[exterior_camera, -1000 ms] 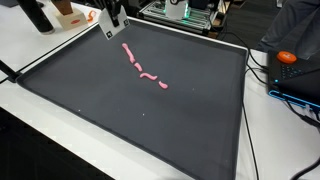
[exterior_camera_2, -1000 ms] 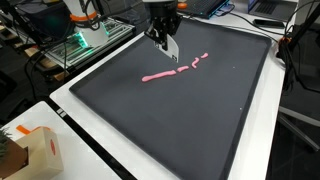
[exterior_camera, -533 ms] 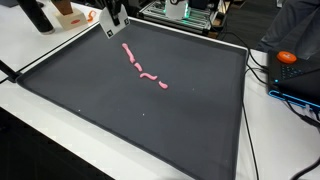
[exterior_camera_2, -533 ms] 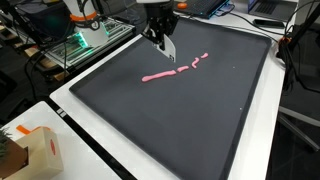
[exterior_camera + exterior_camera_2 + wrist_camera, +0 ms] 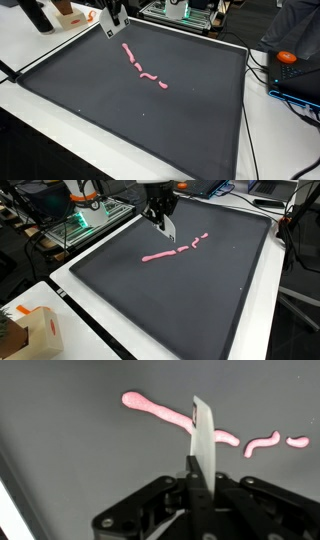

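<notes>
My gripper is shut on a thin white flat blade that sticks out past the fingertips. It hangs over the far part of a dark mat with a white rim, seen in both exterior views. A broken line of pink strand pieces lies on the mat. In the wrist view the blade tip crosses in front of the longest pink piece, and a pink squiggle lies to its right. From outside, the gripper and blade sit just above the pink line's upper side; whether they touch is unclear.
An orange object and cables lie beside the mat on the white table. A cardboard box stands near a table corner. Electronics with green lights sit behind the mat. A black object stands at the back.
The gripper has barely shifted with the blade still in it. The pink pieces lie where they were.
</notes>
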